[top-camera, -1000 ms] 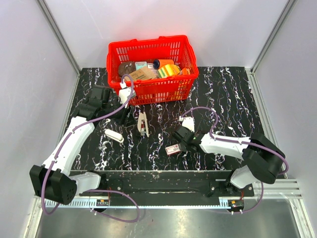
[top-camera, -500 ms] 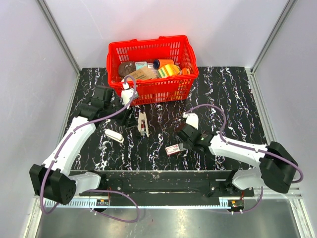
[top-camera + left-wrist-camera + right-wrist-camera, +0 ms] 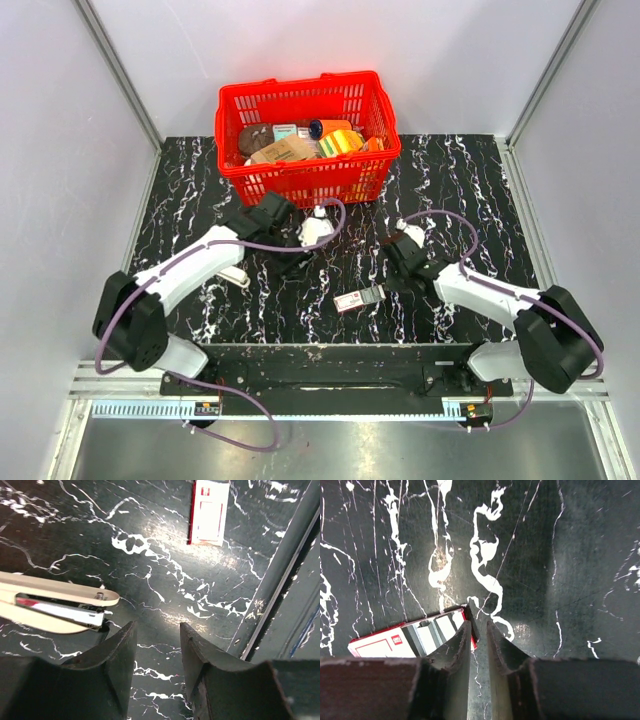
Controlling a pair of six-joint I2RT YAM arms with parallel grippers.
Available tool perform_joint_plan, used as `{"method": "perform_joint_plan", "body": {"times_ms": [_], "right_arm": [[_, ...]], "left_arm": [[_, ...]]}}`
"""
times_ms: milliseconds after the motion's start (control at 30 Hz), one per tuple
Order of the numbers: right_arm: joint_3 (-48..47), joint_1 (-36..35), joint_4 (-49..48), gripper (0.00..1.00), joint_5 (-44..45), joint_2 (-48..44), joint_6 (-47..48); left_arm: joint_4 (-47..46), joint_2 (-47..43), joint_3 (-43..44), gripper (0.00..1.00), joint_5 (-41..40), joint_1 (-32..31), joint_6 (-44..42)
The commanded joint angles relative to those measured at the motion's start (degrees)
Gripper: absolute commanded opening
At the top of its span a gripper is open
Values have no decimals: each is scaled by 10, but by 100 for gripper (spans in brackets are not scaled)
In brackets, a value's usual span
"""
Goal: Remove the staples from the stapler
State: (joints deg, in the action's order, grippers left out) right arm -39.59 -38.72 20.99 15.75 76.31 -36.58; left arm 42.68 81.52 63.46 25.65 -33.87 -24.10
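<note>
well, nearest us a red-and-white box (image 3: 358,299) lies flat on the marbled table (image 3: 470,190), partly hidden behind the fingers in the right wrist view. the right gripper (image 3: 476,626) sits at that box's end, jaws a thin slit apart, and we cannot tell whether they pinch its edge. further back the left gripper (image 3: 155,630) is moderately parted over bare table and holds nothing. it is just beside the cream stapler (image 3: 55,602), which lies open, cut off at the frame edge, and is hidden under the arm from above. beyond stands the red basket (image 3: 310,182).
</note>
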Motion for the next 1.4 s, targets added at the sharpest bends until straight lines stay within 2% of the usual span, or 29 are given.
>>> {"method": "perform_joint_plan", "body": {"times_ms": [0,200,533,833,1367], "right_arm": [[18,38,-62,24,-111,0,-9],[54,114,-124,25,-224,21,-24],[87,175,-190,27,-317,48,-40],[108,187,-204,25,-340,52,-47],[146,206,-182,26,-346,-11,-51]], "left_arm": [[-40,36,-12,43,-45,-33,-49],[-70,77,-20,43,-79,-82,-73],[-111,144,-18,44,-117,-132,-89],[-137,175,-11,46,-125,-161,-79],[-162,208,-8,46,-141,-187,-86]]}}
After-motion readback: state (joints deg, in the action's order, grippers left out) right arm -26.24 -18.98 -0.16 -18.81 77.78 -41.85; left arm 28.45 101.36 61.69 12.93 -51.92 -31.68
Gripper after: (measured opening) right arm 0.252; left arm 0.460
